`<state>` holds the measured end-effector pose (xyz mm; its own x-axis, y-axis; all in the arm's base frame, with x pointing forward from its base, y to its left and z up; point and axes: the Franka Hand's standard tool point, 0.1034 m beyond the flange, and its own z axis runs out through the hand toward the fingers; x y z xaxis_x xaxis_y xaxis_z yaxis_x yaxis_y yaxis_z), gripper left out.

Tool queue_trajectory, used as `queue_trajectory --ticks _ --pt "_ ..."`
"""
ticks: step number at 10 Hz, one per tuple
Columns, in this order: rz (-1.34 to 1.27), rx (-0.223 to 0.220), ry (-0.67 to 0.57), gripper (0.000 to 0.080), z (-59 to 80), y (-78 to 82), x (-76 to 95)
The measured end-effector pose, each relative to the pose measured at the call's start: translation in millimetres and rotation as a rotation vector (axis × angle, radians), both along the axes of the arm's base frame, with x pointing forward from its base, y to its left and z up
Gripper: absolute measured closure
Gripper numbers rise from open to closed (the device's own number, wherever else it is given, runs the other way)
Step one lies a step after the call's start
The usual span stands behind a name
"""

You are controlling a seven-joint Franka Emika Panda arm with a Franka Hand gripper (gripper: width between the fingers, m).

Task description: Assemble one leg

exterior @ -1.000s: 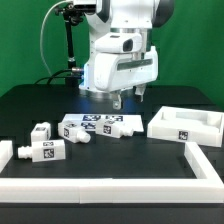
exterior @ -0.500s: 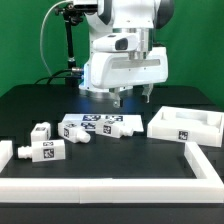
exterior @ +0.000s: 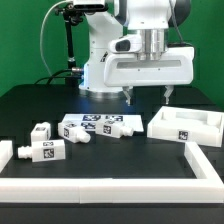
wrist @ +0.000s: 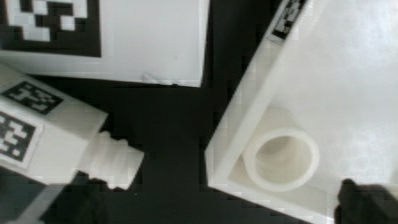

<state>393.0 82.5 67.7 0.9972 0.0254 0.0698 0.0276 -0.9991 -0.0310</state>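
White leg (exterior: 47, 152) with black-and-white square tags. White marker board (exterior: 95, 124), same tag pattern in two rows. White panel (exterior: 205, 133), one small black-and-white tag on its wall. Plain white rail (exterior: 100, 182). Black table (exterior: 30, 105), green backdrop (exterior: 25, 40), black stand (exterior: 68, 45), white arm (exterior: 140, 65) with dark joints.

Free black table (exterior: 130, 155) in the middle and in the narrow gap between marker board (exterior: 88, 122) and square panel (exterior: 186, 126); blocked by border rail (exterior: 110, 182) in front, legs (exterior: 45, 152) at the exterior view's left.
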Motion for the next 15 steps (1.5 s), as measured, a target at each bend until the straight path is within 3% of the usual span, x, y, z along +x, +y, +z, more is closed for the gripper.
queue_trajectory --ticks 2,4,8,11,13,14,15 --pt "-0.133 0.015 0.010 0.0151 -0.7 1.0 -1.5" --pt "-0.265 0.018 0.072 0.0151 -8.8 12.9 -14.1" --pt "-0.339 0.017 0.105 0.0151 -51.2 27.4 -32.5" --pt "-0.309 0.015 0.105 0.0151 -59.7 38.2 -39.5" --pt "-0.303 0.014 0.105 0.0411 -59.9 38.3 -39.7" --pt "-0.300 0.014 0.105 0.0411 -59.9 38.3 -39.7" --pt "-0.298 0.014 0.105 0.0595 -59.9 38.3 -39.7"
